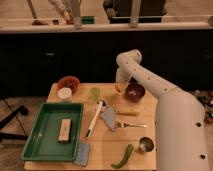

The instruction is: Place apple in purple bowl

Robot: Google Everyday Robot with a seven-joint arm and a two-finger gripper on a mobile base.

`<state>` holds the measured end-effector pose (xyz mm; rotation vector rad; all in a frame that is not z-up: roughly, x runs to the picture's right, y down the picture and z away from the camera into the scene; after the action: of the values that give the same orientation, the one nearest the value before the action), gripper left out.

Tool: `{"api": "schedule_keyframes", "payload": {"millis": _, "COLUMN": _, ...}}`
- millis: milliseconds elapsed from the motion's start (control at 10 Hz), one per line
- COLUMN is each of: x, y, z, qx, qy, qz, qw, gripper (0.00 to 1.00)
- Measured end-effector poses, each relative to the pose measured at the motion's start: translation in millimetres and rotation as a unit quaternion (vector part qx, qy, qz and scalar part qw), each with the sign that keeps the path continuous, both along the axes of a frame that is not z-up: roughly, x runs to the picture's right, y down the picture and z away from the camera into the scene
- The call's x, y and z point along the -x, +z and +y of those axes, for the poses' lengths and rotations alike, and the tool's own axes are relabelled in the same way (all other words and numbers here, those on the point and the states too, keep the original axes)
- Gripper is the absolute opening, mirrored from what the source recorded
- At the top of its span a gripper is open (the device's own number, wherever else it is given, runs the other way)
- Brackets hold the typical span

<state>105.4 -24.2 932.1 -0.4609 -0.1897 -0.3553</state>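
Observation:
The apple [118, 87] is a small orange-red fruit at the tip of my gripper [118, 86]. The gripper reaches down from the white arm at the far middle of the wooden table and is shut on the apple. It holds the apple just above the tabletop, at the left rim of the purple bowl [135, 92]. The bowl is round and dark maroon and stands at the table's far right, right beside the gripper. Its inside looks dark, and I see nothing in it.
An orange bowl [68, 83] and a small white cup [64, 93] stand far left, a pale green fruit [95, 93] beside them. A green tray [50, 131] holds a block. A white-handled brush [94, 119], fork [131, 125], metal cup [145, 144] and green vegetable [124, 156] lie nearer.

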Motion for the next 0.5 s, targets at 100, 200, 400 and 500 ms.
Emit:
{"api": "schedule_keyframes", "payload": {"millis": 100, "x": 7.9, "y": -1.9, "z": -0.9, "qx": 0.0, "qy": 0.0, "qz": -0.002, "qw": 1.0, "gripper": 0.02}}
{"api": "schedule_keyframes", "payload": {"millis": 200, "x": 9.4, "y": -3.3, "z": -1.5, "qx": -0.001, "qy": 0.001, "qz": -0.003, "qw": 1.0, "gripper": 0.02}}
{"api": "schedule_keyframes", "payload": {"millis": 400, "x": 11.3, "y": -7.8, "z": -4.7, "qx": -0.007, "qy": 0.002, "qz": -0.004, "qw": 1.0, "gripper": 0.02}}
{"api": "schedule_keyframes", "payload": {"millis": 500, "x": 13.4, "y": -9.6, "z": -6.3, "qx": -0.01, "qy": 0.003, "qz": -0.005, "qw": 0.9999, "gripper": 0.02}}
